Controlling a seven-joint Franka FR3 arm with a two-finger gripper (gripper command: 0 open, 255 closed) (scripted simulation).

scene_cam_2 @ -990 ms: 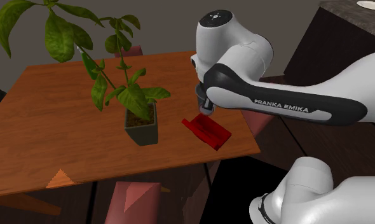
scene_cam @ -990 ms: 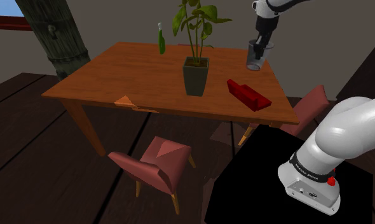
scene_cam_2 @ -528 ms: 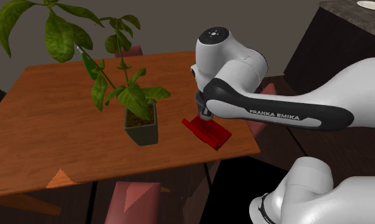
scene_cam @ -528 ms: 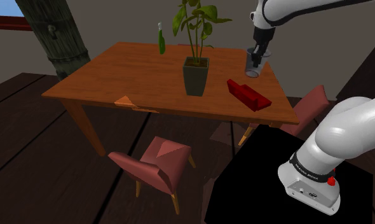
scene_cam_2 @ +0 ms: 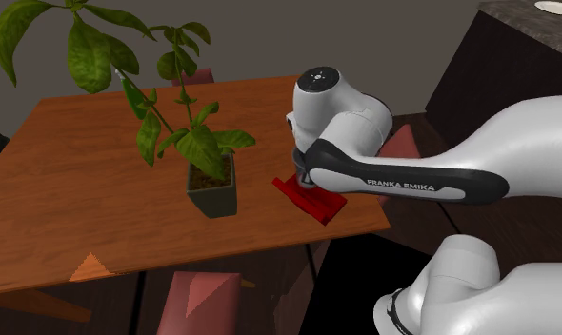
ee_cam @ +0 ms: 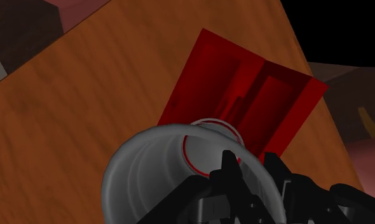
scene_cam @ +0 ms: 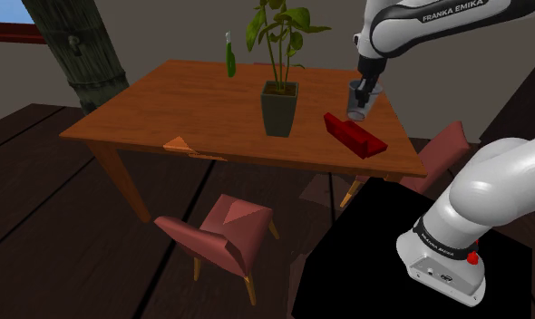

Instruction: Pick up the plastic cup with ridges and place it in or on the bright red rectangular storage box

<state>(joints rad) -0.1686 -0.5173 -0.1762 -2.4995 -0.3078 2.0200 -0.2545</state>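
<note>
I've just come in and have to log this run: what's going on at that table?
The white arm holds a greyish, see-through ridged cup in its jaws, clasped at the rim. The cup hangs over one end of the red box, which lies on the wooden table beside a potted plant. It is not yet set down.

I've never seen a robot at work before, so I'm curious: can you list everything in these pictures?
Brown wooden table: one, mid-room.
Leafy green plant in dark square pot: one, mid-table.
Bright red rectangular box: one, on the table, towards the shoulder view's right.
Grey translucent ridged cup: one, in the gripper, over the red box's edge.
Slim green bottle: one, table's far edge.
Tan triangular piece: one, table's near edge.
Dusty-red chairs: two, one before the table, one at the shoulder view's right.
White Franka arm: one, on a black stand.
Black two-finger gripper: one, shut on the cup.
</note>
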